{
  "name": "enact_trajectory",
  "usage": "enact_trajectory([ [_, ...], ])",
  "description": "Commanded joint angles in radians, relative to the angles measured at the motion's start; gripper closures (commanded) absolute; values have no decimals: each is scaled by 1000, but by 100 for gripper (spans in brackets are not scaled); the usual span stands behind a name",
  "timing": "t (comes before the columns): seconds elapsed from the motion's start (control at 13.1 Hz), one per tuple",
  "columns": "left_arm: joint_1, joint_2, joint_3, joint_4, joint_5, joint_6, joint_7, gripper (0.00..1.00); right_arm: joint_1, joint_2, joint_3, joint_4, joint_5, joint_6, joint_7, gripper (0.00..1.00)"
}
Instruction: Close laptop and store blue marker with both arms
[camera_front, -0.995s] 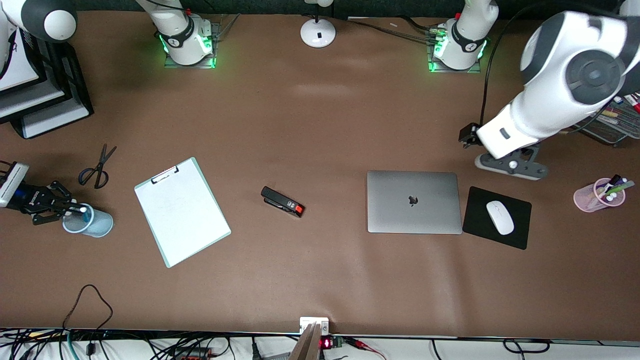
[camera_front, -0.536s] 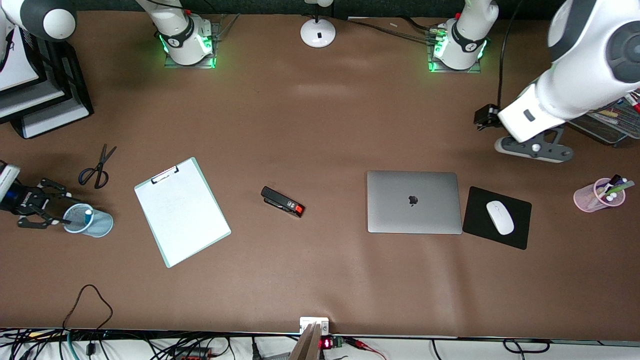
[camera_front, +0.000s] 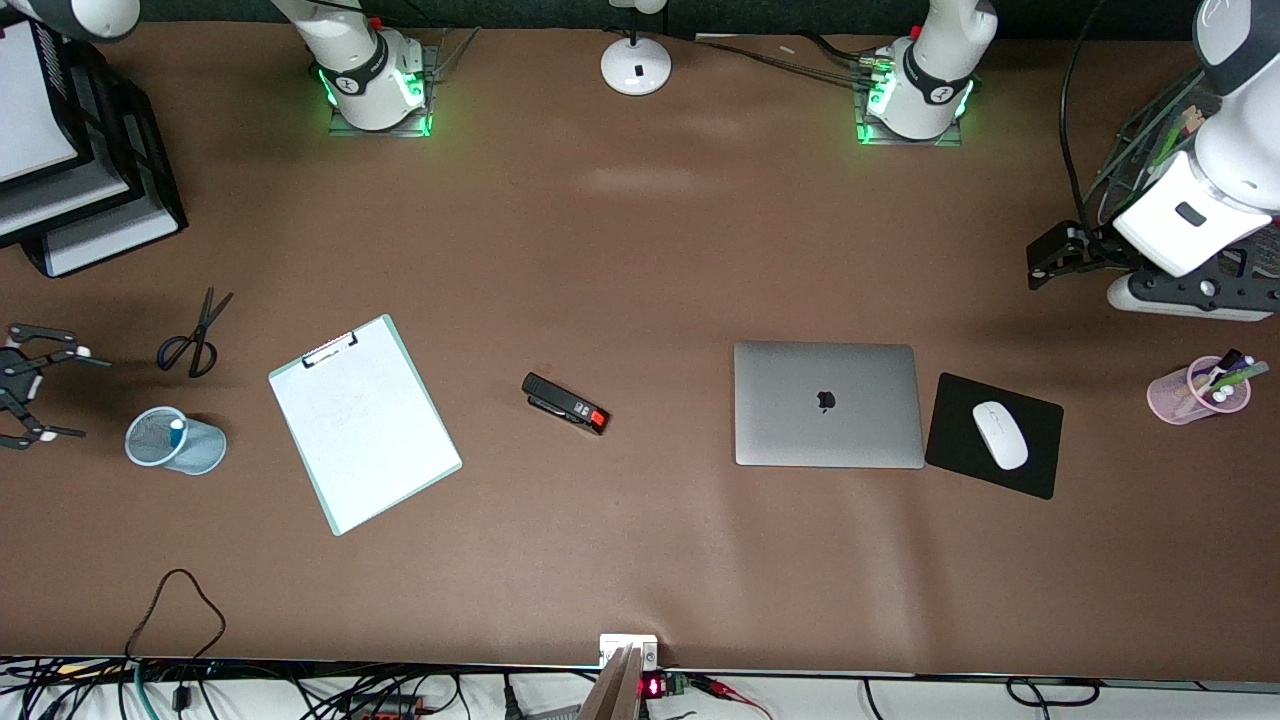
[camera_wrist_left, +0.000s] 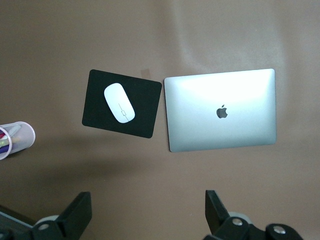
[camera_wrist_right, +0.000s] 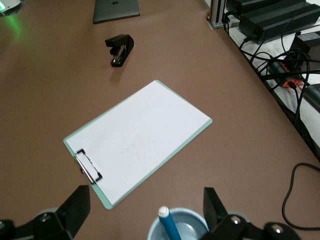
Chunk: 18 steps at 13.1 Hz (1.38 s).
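Both steps look done — laptop (camera_front: 828, 404) shut flat beside the mouse pad (camera_front: 993, 435), blue marker (camera_front: 176, 432) upright in the blue mesh cup (camera_front: 176, 442) near the clipboard (camera_front: 364, 422). Right gripper (camera_front: 35, 394) spread empty just beside that cup; left gripper (camera_wrist_left: 147, 212) spread, high over the table — nothing obstructing
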Motion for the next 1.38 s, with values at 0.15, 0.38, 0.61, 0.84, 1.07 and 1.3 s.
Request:
enact_trajectory([
  [0.15, 38, -108, -41, -123, -10, 23, 25, 0, 94, -49, 1, 16, -37, -53, 258, 0],
  [0.38, 29, -101, -37, -115, -12, 16, 25, 0, 146, -60, 1, 55, -39, -54, 395, 0],
  [0.61, 34, -87, -38, -105, -10, -2, 27, 0, 222, -72, -4, 68, -62, -63, 544, 0],
  [0.84, 40, -82, -38, -97, -10, -10, 28, 0, 294, -78, -7, 99, -114, -54, 688, 0],
  [1.07, 41, -76, -40, -89, -10, -13, 28, 0, 379, -147, -2, 63, -233, -44, 936, 0],
  [1.3, 41, -76, -43, -89, -10, -13, 30, 0, 469, -237, -2, -52, -353, -13, 1250, 0],
])
